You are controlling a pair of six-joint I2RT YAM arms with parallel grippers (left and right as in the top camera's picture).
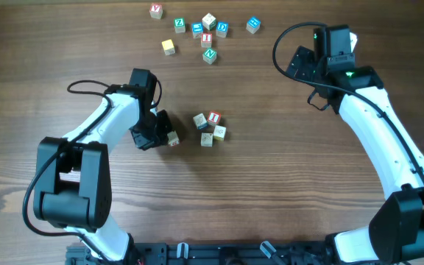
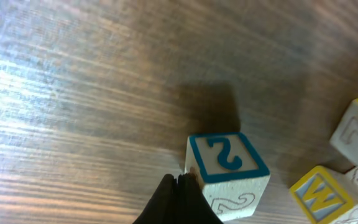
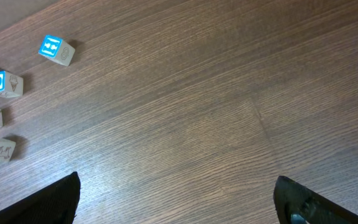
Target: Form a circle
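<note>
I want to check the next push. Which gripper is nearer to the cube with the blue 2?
Left. The left gripper, shut, sits at the cube's edge. The right gripper, open, is far off on the other side.

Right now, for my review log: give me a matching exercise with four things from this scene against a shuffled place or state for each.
Things:
1. left hand
2. right hand
3. blue-marked cube
4. red-faced cube

Place or state:
a. in the small cluster
b. open wide
c. right beside the left hand
d. shut

Pairs: 1-d, 2-b, 3-c, 4-a
</note>
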